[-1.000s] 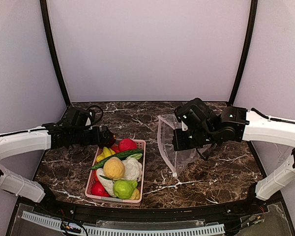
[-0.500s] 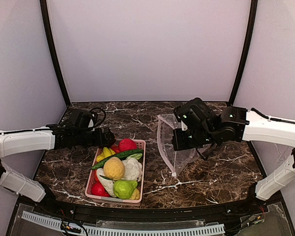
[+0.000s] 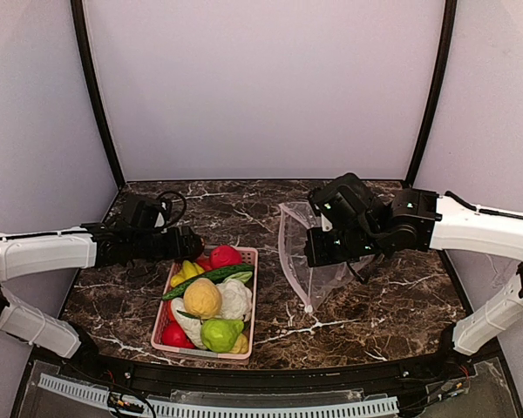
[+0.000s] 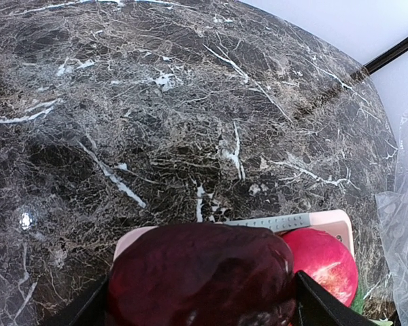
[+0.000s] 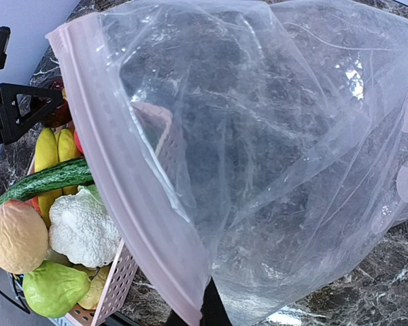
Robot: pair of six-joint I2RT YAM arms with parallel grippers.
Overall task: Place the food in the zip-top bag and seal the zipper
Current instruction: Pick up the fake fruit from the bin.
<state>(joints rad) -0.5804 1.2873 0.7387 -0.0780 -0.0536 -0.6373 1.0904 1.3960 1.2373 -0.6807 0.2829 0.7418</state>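
Observation:
The pink basket (image 3: pixel 254 300) holds the food: red fruit (image 3: pixel 226 256), cucumber (image 3: pixel 207 279), yellow-orange ball (image 3: pixel 201 297), cauliflower (image 3: pixel 235 299) and others. My left gripper (image 3: pixel 190 244) is at the basket's far left corner. In the left wrist view its fingers press both sides of the dark red bell pepper (image 4: pixel 200 272), with the red fruit (image 4: pixel 323 261) beside it. My right gripper (image 3: pixel 318 248) is shut on the mouth edge of the zip-top bag (image 3: pixel 305 252), holding it upright and open beside the basket. The pinkish zipper (image 5: pixel 122 183) runs along the mouth toward the right gripper (image 5: pixel 207 309).
The basket stands left of centre near the front edge of the dark marble table (image 3: pixel 392 296). A green pear-like fruit (image 3: pixel 220 333) lies at its near end. Black frame posts (image 3: pixel 96 96) rise at the back corners, and the bag's lower part rests on the table.
My left gripper has edged in over the basket's far corner and its jaws have narrowed onto the bell pepper. The right arm and the bag have stayed still.

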